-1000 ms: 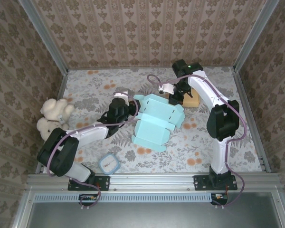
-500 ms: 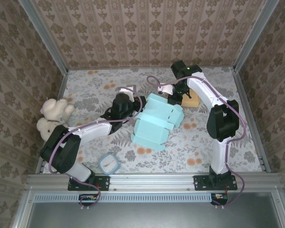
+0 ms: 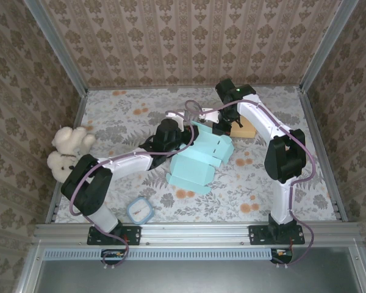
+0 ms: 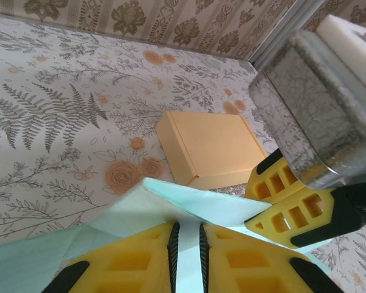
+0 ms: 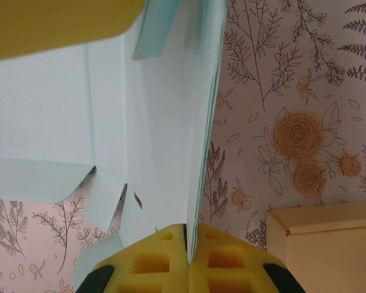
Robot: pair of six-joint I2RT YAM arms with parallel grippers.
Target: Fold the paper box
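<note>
The pale blue paper box (image 3: 198, 160) lies half-folded in the middle of the table (image 3: 128, 110), its far panels lifted. My left gripper (image 4: 186, 244), slightly open, reaches to one raised flap from the left. My right gripper (image 5: 187, 239) is pressed together on a thin panel edge at the far side. Just beyond sits a flat orange box (image 4: 210, 146). A white plush toy (image 3: 67, 149) lies at the left edge, and a small square lid (image 3: 139, 210) is near my bases.
</note>
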